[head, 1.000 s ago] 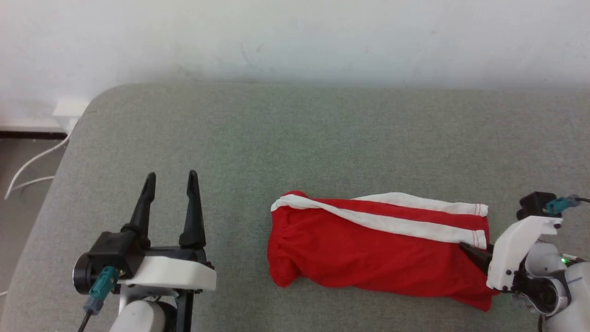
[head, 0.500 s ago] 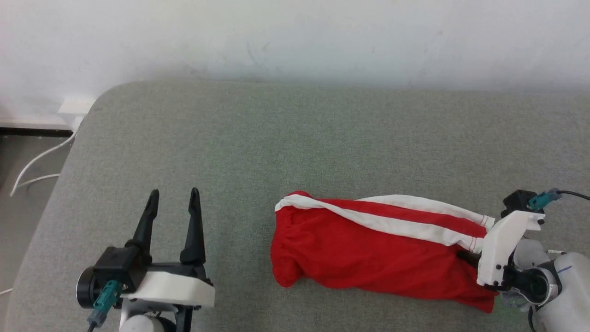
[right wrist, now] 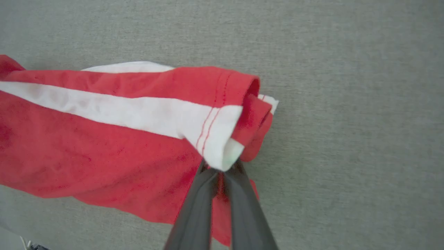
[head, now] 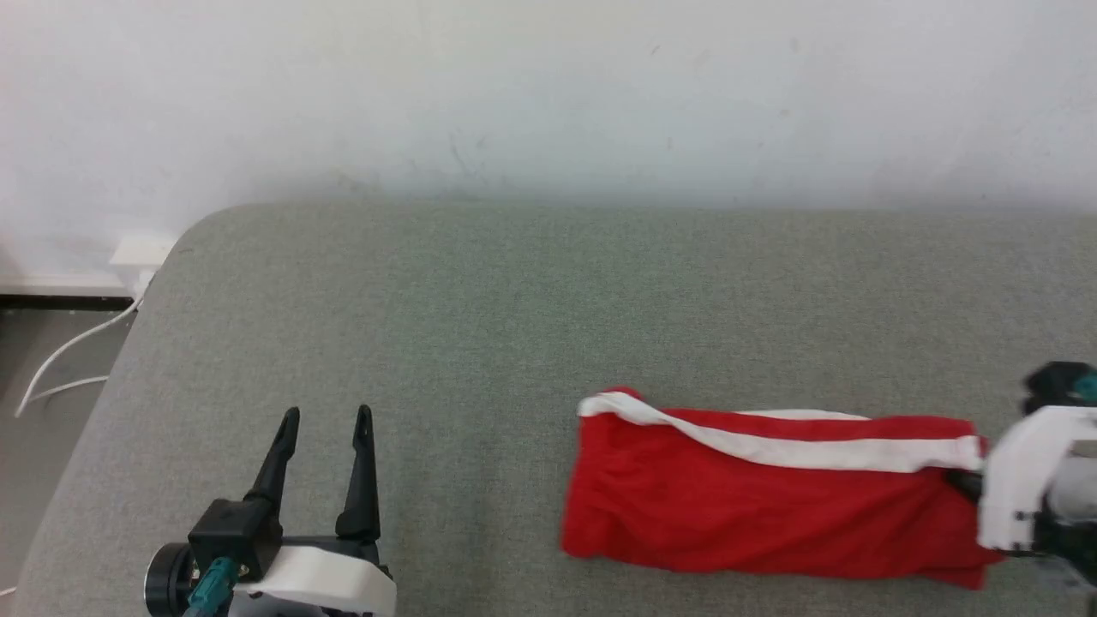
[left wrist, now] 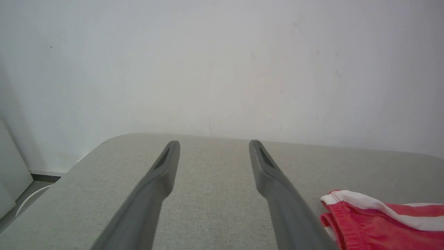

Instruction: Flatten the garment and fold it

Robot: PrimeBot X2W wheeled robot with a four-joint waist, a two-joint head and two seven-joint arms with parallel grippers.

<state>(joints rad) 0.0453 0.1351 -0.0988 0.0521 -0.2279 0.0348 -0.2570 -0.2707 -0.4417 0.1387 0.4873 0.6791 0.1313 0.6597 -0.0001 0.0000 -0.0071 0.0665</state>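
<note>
Leg hem of red shorts point(head: 746, 514), at white stripe point(head: 814, 452) end, pinched in right gripper point(right wrist: 220, 171). left gripper point(head: 327, 413) spread, empty, over grey cushion point(head: 428, 300); shorts to its right.

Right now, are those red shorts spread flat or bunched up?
Bunched: the garment lies as a narrow layered strip, one end pinched in the right gripper.

A grey-green fabric-covered surface point(head: 514, 343) with a rounded far-left corner runs up to a plain white wall point(head: 548, 86) marked by faint scuffs. Left of that corner, a white cable point(head: 62, 350) loops over the brownish floor point(head: 26, 334), below a small white box point(head: 141, 251) and a dark skirting strip point(head: 60, 302).
</note>
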